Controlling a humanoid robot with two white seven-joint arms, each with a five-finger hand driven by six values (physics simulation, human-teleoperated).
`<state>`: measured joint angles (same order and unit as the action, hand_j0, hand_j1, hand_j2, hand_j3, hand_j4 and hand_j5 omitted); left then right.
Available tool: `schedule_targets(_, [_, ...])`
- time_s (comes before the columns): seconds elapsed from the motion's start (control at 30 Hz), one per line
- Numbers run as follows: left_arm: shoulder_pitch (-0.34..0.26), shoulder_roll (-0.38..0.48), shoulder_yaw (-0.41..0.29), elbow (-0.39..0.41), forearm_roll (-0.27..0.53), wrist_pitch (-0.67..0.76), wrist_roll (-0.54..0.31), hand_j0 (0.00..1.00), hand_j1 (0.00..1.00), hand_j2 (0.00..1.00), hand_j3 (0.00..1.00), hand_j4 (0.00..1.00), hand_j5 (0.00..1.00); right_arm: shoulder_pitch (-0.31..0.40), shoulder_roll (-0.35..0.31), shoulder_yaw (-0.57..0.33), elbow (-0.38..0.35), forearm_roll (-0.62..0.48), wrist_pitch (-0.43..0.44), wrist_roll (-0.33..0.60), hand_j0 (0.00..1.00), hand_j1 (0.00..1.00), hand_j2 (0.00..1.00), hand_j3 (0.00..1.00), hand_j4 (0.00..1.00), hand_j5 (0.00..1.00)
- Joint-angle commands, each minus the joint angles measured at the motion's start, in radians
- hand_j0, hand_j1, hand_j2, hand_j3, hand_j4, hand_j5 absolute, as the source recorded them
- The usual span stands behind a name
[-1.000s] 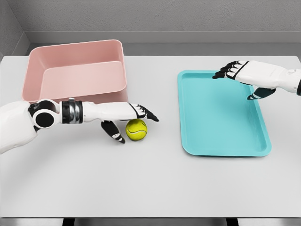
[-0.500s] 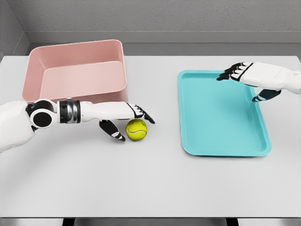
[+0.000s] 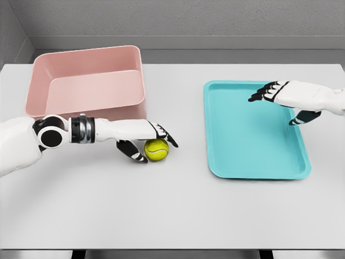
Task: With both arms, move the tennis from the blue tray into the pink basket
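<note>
A yellow-green tennis ball [image 3: 156, 150] rests on the white table, between the pink basket [image 3: 86, 81] and the blue tray [image 3: 253, 135], just in front of the basket's near wall. My left hand [image 3: 148, 141] is at the ball: its fingers [image 3: 164, 133] reach over the ball's top and the thumb [image 3: 133, 151] sits at its left side, not clamped on it. My right hand [image 3: 281, 103] hovers open over the tray's far right part, holding nothing. The tray has nothing in it.
The basket stands at the far left with nothing inside. The table's front edge [image 3: 172, 249] runs along the bottom of the view, and a grey wall rises behind the table.
My left hand's thumb has closed in toward the ball and its fingers have lowered over the top. The right hand has drifted right and slightly down over the tray.
</note>
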<state>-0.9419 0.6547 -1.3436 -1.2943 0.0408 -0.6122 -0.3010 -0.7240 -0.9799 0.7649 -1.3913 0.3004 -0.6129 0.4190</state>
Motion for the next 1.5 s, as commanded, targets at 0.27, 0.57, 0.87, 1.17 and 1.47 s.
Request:
schedule_targets(0.27, [0.002, 0.002, -0.002, -0.002, 0.008, 0.001, 0.0, 0.63, 0.63, 0.63, 0.63, 0.63, 0.63, -0.002, 0.001, -0.004, 0.002, -0.007, 0.002, 0.001, 1.0, 1.0, 1.0, 1.0, 1.0, 1.0])
schedule_targets(0.57, [0.002, 0.002, -0.002, -0.002, 0.008, 0.001, 0.0, 0.54, 0.54, 0.54, 0.54, 0.54, 0.54, 0.0, 0.001, -0.004, 0.005, -0.007, 0.002, 0.001, 1.0, 1.0, 1.0, 1.0, 1.0, 1.0])
schedule_targets(0.87, [-0.002, 0.006, 0.001, -0.003, 0.008, 0.001, 0.002, 0.52, 0.52, 0.52, 0.52, 0.52, 0.52, 0.0, 0.001, -0.003, 0.006, -0.007, 0.002, 0.001, 1.0, 1.0, 1.0, 1.0, 1.0, 1.0])
schedule_targets(1.17, [-0.029, 0.009, 0.014, -0.025, 0.017, 0.001, 0.008, 0.52, 0.52, 0.52, 0.52, 0.52, 0.52, 0.0, 0.003, -0.003, 0.009, -0.007, 0.002, 0.001, 1.0, 1.0, 1.0, 1.0, 1.0, 1.0])
schedule_targets(1.47, [-0.055, 0.02, 0.017, -0.043, 0.03, 0.001, 0.008, 0.52, 0.52, 0.52, 0.52, 0.52, 0.52, 0.0, 0.003, -0.003, 0.011, -0.007, 0.002, 0.003, 1.0, 1.0, 1.0, 1.0, 1.0, 1.0])
